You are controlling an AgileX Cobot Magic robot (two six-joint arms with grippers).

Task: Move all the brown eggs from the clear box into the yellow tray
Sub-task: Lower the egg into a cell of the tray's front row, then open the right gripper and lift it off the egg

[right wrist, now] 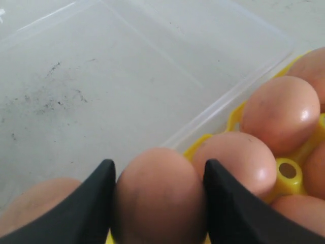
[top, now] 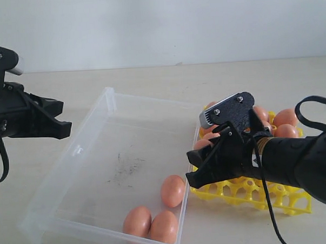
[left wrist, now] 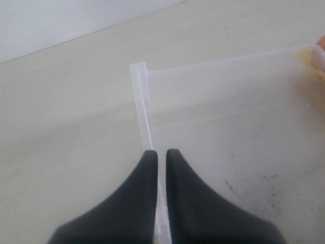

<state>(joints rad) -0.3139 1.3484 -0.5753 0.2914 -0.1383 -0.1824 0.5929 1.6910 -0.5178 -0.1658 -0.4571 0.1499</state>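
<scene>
A pale beige table (top: 204, 82) is seen under everything. The biggest thing on it is the clear box (top: 126, 156): shallow see-through plastic with low walls and a rim lip, and its floor is smudged with dark scuffs. The yellow tray (top: 247, 191) is parked just beside the box's right wall. It's a bright yellow lattice of cups with the near row left bare and the far rows filled.

The left gripper (left wrist: 161, 152) is held up over the box's left wall near the far corner, with its black fingers pressed together and nothing between them. The right gripper (right wrist: 158, 165) is clamped on a brown egg (right wrist: 157, 203) right at the tray's box-side edge. Whether that egg is seated in a cup can't be told.

The brown eggs (top: 173, 190) are smooth, oval and orange-brown with a slight shine. Three are left in the box's near right corner, one alone and two touching each other. The rest are packed in the tray
</scene>
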